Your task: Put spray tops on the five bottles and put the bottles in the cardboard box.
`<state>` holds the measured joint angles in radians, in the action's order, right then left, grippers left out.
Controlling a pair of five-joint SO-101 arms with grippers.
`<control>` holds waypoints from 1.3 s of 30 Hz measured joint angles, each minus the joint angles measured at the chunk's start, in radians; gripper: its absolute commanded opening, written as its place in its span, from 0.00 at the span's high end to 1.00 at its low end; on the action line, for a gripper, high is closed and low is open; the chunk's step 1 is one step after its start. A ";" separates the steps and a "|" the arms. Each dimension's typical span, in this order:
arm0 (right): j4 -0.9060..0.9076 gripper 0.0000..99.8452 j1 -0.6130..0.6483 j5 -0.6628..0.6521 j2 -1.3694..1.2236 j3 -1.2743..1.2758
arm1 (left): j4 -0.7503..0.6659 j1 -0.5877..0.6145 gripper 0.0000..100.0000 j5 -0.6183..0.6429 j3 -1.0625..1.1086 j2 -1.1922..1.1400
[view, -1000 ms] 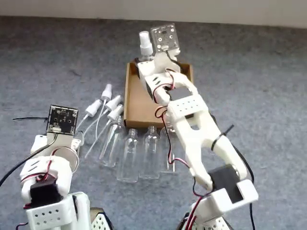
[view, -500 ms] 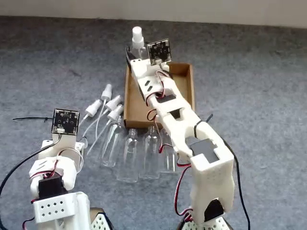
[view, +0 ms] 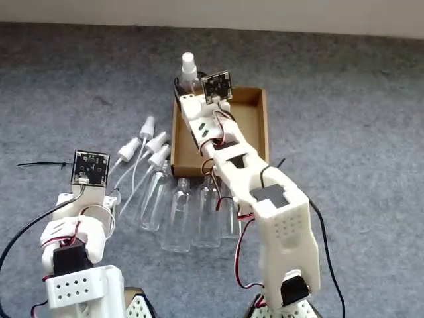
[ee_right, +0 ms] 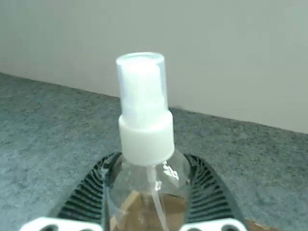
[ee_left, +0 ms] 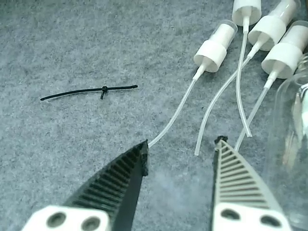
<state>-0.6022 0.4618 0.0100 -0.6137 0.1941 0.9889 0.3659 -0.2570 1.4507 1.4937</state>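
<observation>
My right gripper (ee_right: 151,159) is shut on a clear bottle (ee_right: 144,125) with a white spray top fitted, held upright. In the high view this bottle (view: 189,67) is at the far left corner of the cardboard box (view: 257,126); whether it stands inside the box I cannot tell. Several open clear bottles (view: 179,212) lie side by side in front of the box. Several loose spray tops (view: 147,142) with long tubes lie to the box's left. My left gripper (ee_left: 180,142) is open just above the carpet, its tips by the tube ends of the spray tops (ee_left: 215,45).
A black cable tie (ee_left: 91,90) lies on the grey carpet left of the spray tops, near the left arm (view: 73,238). The right arm (view: 245,172) stretches over the lying bottles and the box. One bottle's edge (ee_left: 293,134) is beside my left gripper.
The right arm has shifted slightly left with the capped bottle, still at the box's far left corner. The left arm came down a little.
</observation>
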 measured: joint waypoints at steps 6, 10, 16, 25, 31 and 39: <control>0.000 0.86 0.000 0.000 0.000 0.000 | 0.000 0.000 0.79 0.000 0.000 0.000; 0.029 0.80 0.000 0.000 0.002 -0.002 | 0.000 0.000 0.79 0.000 0.000 0.000; 0.094 0.80 0.002 0.000 0.000 -0.015 | 0.000 0.000 0.79 0.000 0.000 0.000; 0.203 0.80 0.002 0.000 0.023 -0.014 | 0.000 0.000 0.79 0.000 0.000 0.000; 0.284 0.80 0.002 0.000 0.092 -0.014 | -0.002 0.000 0.79 0.000 0.000 0.000; 0.347 0.83 0.041 0.000 0.175 -0.014 | -0.003 0.000 0.79 0.000 0.014 0.000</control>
<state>-0.2555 0.5033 0.0100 -0.4388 0.1803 0.9858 0.3659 -0.2570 1.4645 1.4937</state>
